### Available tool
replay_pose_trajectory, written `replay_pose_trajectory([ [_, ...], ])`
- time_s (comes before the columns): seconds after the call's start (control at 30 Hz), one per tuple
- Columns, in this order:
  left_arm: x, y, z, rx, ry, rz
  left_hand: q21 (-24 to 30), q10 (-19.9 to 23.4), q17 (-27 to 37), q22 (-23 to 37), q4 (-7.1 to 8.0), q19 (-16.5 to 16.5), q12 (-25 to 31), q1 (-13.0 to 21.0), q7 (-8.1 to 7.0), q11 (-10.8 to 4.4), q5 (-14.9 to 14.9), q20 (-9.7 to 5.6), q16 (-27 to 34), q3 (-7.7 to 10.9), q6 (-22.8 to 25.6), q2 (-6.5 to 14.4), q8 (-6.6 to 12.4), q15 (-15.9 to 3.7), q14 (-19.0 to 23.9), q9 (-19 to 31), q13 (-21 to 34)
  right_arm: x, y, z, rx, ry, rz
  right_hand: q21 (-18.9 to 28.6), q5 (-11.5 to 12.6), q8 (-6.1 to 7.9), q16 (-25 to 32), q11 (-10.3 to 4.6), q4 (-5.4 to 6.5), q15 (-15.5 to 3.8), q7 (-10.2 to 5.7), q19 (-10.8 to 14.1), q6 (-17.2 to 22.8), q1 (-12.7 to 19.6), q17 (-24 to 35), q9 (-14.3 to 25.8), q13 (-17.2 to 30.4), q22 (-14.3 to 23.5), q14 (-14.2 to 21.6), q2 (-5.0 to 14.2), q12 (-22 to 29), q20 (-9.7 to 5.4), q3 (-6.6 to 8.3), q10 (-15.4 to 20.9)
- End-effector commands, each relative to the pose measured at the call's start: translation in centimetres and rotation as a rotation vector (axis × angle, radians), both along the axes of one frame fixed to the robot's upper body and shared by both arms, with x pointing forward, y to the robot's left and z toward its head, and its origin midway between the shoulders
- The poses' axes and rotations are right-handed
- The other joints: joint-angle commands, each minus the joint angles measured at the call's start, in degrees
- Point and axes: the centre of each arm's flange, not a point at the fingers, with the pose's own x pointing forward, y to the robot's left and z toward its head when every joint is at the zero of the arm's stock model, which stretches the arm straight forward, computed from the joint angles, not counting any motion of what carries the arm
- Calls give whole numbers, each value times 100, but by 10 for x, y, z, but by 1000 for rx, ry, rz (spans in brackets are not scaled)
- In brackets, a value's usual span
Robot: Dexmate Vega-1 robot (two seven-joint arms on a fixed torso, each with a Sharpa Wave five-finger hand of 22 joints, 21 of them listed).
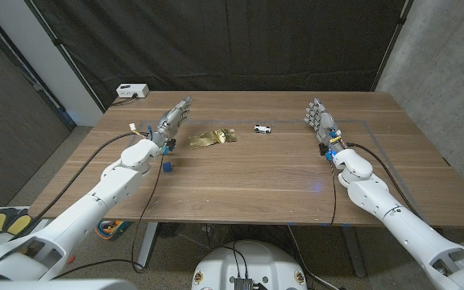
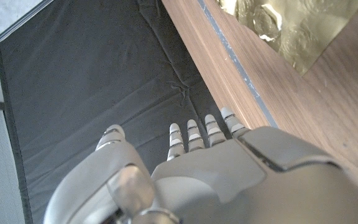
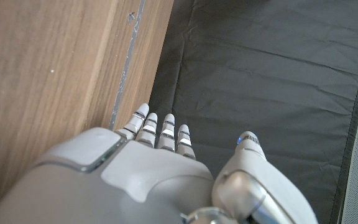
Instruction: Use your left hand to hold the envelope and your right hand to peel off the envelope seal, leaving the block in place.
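Centrally, gold envelope (image 1: 215, 137) lies crumpled, shiny, on table (image 1: 240, 185); left robot hand (image 1: 173, 121) and right robot hand (image 1: 319, 118) released, empty.

The envelope (image 1: 214, 138) lies on the table (image 1: 240, 185), left of its middle and toward the far side. The left hand (image 1: 171, 122) stands just left of the envelope, apart from it, fingers (image 1: 185, 105) reaching toward the far edge. A small object (image 1: 262, 129) sits right of the envelope, slightly farther back. The right hand (image 1: 321, 121) stands well right of that object, near the table's right side. A small block (image 1: 167, 167) rests nearer the front, beside the left forearm. A box (image 1: 131, 91) sits on the table's far left corner.
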Motion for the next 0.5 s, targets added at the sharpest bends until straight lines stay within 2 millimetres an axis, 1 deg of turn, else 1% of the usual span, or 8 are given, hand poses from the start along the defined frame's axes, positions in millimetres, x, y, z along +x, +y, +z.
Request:
replay_pose_trajectory([
  [0.03,-20,1,17,217,-5,211,68,302,81,28,-129,70,94,255,42,-4,-120,36,146,102,197,22,27,-84,344,30,31,-7,-5,-10,23,-2,-12,-21,30,34,24,-11,-27,20,-1,-7,27,42,16,24,2,12,33,-13,28,37,46,53],
  [0.1,-25,-1,18,259,-14,267,106,429,106,34,-204,172,130,375,54,13,-160,37,186,145,269,10,38,-144,448,34,43,-7,-5,-10,25,-3,-11,-26,29,34,24,-12,-28,14,-3,-5,28,44,17,24,2,12,38,-13,27,37,45,53],
  [0.13,-28,-2,18,277,-18,291,124,502,128,38,-257,221,148,462,57,-15,-187,32,215,174,352,1,56,-163,516,38,52,-7,-5,-10,22,-3,-12,-27,29,34,24,-14,-29,14,3,-3,27,44,17,24,2,12,38,-13,27,40,45,54],
  [0.27,-38,-4,17,325,-32,389,192,695,184,37,-417,416,201,697,114,-52,-246,12,290,222,592,-84,115,-218,701,51,88,-7,-5,-10,22,-2,-10,-33,28,33,22,-15,-30,14,-4,0,28,44,17,24,3,13,41,-15,27,40,43,56],
  [0.37,-44,-4,15,342,-35,448,208,787,209,35,-489,466,232,808,104,-55,-262,21,316,246,727,-114,153,-236,761,56,107,-6,-4,-10,22,0,-6,-37,27,33,21,-16,-30,15,-3,5,27,43,18,24,3,13,43,-16,28,38,42,60],
  [0.4,-46,-4,15,348,-36,470,214,832,225,35,-536,486,246,885,114,-88,-270,29,328,264,806,-129,174,-247,788,59,120,-6,-3,-10,22,1,-6,-38,27,33,20,-15,-30,15,-8,4,26,43,18,24,3,13,44,-17,28,37,41,60],
  [0.43,-49,-3,14,354,-38,492,213,847,233,35,-558,486,250,925,111,-84,-272,34,332,274,872,-134,196,-242,796,61,126,-5,-3,-10,20,1,-5,-41,26,32,20,-17,-31,15,-3,2,26,44,18,24,3,13,44,-17,27,41,41,59],
  [0.5,-53,-3,13,363,-36,531,213,886,254,33,-630,491,261,1044,87,-126,-284,3,335,295,1016,-175,238,-279,805,65,145,-4,-2,-10,20,1,-3,-44,26,32,18,-7,-31,19,-3,5,26,43,18,24,3,13,44,-17,27,41,40,61],
])
